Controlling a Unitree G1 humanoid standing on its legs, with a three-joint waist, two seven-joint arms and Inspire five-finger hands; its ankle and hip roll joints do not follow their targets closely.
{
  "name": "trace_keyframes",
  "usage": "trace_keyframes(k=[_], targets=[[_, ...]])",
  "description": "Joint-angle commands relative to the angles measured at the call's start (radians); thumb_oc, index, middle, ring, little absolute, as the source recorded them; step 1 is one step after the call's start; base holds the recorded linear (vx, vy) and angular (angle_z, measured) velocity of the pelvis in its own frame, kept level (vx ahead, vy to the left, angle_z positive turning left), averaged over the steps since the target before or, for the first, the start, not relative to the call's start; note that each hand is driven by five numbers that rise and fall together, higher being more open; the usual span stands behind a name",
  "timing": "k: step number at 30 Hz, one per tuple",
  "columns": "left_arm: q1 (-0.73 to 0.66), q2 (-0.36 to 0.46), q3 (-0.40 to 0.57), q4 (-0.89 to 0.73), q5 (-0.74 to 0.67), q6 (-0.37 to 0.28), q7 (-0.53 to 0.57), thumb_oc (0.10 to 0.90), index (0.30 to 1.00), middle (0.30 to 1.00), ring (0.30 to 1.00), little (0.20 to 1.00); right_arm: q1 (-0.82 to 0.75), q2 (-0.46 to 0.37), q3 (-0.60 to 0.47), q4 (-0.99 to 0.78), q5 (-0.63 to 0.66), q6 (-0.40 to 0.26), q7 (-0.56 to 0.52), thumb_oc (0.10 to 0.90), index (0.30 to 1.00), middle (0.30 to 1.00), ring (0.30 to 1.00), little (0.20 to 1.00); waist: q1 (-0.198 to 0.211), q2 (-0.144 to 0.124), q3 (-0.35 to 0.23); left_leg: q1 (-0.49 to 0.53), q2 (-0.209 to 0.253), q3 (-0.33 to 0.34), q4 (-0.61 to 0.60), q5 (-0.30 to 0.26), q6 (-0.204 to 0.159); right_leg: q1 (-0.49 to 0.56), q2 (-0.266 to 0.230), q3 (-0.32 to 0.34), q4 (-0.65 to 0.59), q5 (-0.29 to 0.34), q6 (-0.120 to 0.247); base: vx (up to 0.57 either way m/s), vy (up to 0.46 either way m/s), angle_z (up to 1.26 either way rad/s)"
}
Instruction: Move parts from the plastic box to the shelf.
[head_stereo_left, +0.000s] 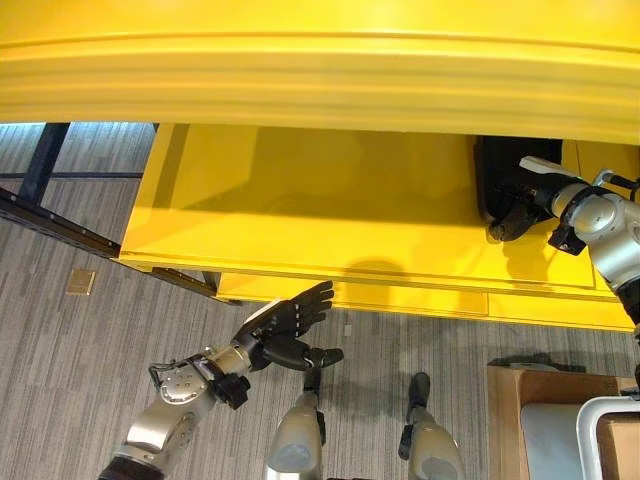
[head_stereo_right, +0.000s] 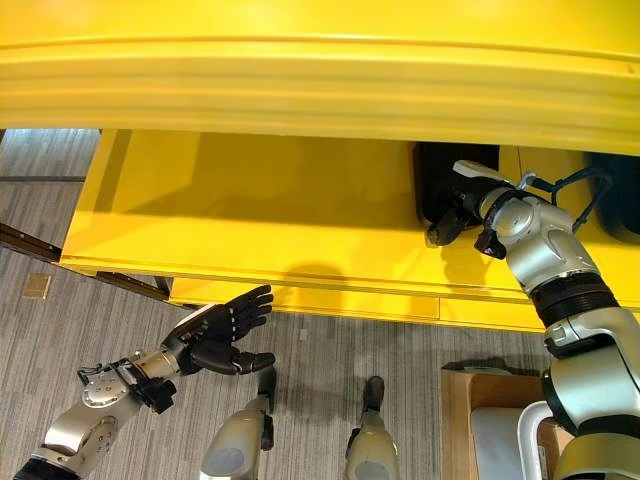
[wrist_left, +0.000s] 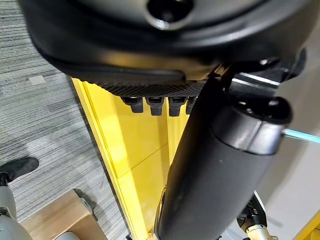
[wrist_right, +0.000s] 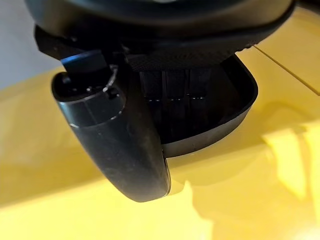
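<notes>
- The left hand (head_stereo_left: 285, 330) hangs over the grey floor (head_stereo_left: 80, 340), just in front of the yellow shelf (head_stereo_left: 300, 215); its fingers are straight and spread and it holds nothing. I think it is best to keep it there, away from the shelf edge, so it does not disturb the other arm
- The shelf board is bare in its left and middle part, so there is room to set things down there
- The black part (head_stereo_right: 440, 180), a shallow dark piece with a rounded rim, lies on the shelf at the right side, well back from the front edge
- The right hand (head_stereo_right: 450, 215) is at this part: the thumb lies outside along its rim, and the fingers reach inside it. I cannot tell if they are closed on it or already loose
- To do the step well, I would let the part rest flat on the board, open the fingers fully, then draw the hand straight back and not drag the part along
</notes>
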Motion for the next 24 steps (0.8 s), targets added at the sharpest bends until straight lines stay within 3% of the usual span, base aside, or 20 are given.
trace_keyframes(k=[1, 12, 19, 20, 21, 22, 23, 24], targets=[[0.019, -0.011, -0.009, -0.118, -0.038, -0.067, -0.019, 0.900, 1.000, 1.000, 1.000, 1.000, -0.178, -0.043, 0.011, -0.038, -0.034, 0.006, -0.046, 0.400, 0.300, 0.300, 0.300, 0.300, 0.008, -0.016, -0.077, 0.005, 0.027, 0.014, 0.109, -0.166, 0.024, -0.079, -0.019, 0.026, 0.177, -0.152, -0.013, 0.00, 0.000, 0.00], [0.019, -0.011, -0.014, -0.121, -0.041, -0.068, -0.016, 0.900, 1.000, 1.000, 1.000, 1.000, -0.182, -0.034, 0.012, -0.006, -0.023, 0.017, -0.044, 0.400, 0.300, 0.300, 0.300, 0.300, 0.003, -0.010, -0.070, -0.003, 0.028, 0.012, 0.125, -0.171, 0.024, -0.078, -0.014, 0.035, 0.190, -0.165, -0.021, 0.00, 0.000, 0.00], [-0.003, -0.006, -0.022, -0.125, -0.046, -0.080, 0.002, 0.900, 1.000, 1.000, 1.000, 1.000, -0.190, -0.029, 0.003, -0.024, -0.007, 0.050, -0.046, 0.408, 0.311, 0.311, 0.311, 0.311, -0.002, 0.001, -0.031, -0.043, 0.019, 0.001, 0.171, -0.187, 0.028, -0.110, -0.004, 0.047, 0.228, -0.187, -0.036, -0.05, -0.025, -0.02], [-0.005, -0.007, -0.024, -0.123, -0.044, -0.087, 0.000, 0.900, 1.000, 1.000, 1.000, 1.000, -0.191, -0.029, 0.001, -0.026, 0.006, 0.062, -0.037, 0.520, 0.467, 0.467, 0.467, 0.467, -0.004, 0.003, -0.024, -0.048, 0.017, 0.000, 0.174, -0.188, 0.029, -0.114, -0.002, 0.049, 0.231, -0.189, -0.038, -0.06, 0.000, -0.01], [-0.008, -0.009, -0.026, -0.122, -0.047, -0.091, -0.002, 0.900, 1.000, 1.000, 1.000, 1.000, -0.191, -0.027, 0.000, -0.024, -0.002, 0.060, -0.033, 0.549, 0.509, 0.509, 0.509, 0.509, -0.005, 0.005, -0.020, -0.052, 0.017, 0.000, 0.177, -0.189, 0.028, -0.118, -0.002, 0.051, 0.233, -0.190, -0.039, -0.05, 0.007, 0.01], [-0.009, -0.010, -0.026, -0.123, -0.049, -0.092, -0.003, 0.900, 1.000, 1.000, 1.000, 1.000, -0.189, -0.026, -0.001, -0.023, -0.011, 0.057, -0.034, 0.680, 0.693, 0.693, 0.693, 0.693, -0.006, 0.006, -0.018, -0.054, 0.016, 0.000, 0.178, -0.189, 0.028, -0.119, -0.001, 0.052, 0.234, -0.190, -0.040, -0.03, 0.011, 0.00], [-0.009, -0.012, -0.027, -0.125, -0.052, -0.091, -0.002, 0.900, 1.000, 1.000, 1.000, 1.000, -0.184, -0.025, -0.004, -0.022, -0.027, 0.052, -0.034, 0.900, 1.000, 1.000, 1.000, 1.000, -0.007, 0.007, -0.015, -0.056, 0.015, 0.000, 0.180, -0.190, 0.029, -0.120, -0.001, 0.053, 0.236, -0.191, -0.041, 0.00, 0.000, 0.00], [-0.010, -0.013, -0.027, -0.132, -0.054, -0.090, 0.008, 0.900, 1.000, 1.000, 1.000, 1.000, -0.176, -0.028, -0.002, -0.022, -0.036, 0.049, -0.037, 0.900, 1.000, 1.000, 1.000, 1.000, -0.010, 0.010, -0.009, -0.059, 0.012, 0.000, 0.182, -0.191, 0.031, -0.123, -0.001, 0.055, 0.237, -0.192, -0.042, 0.00, 0.000, 0.00]])
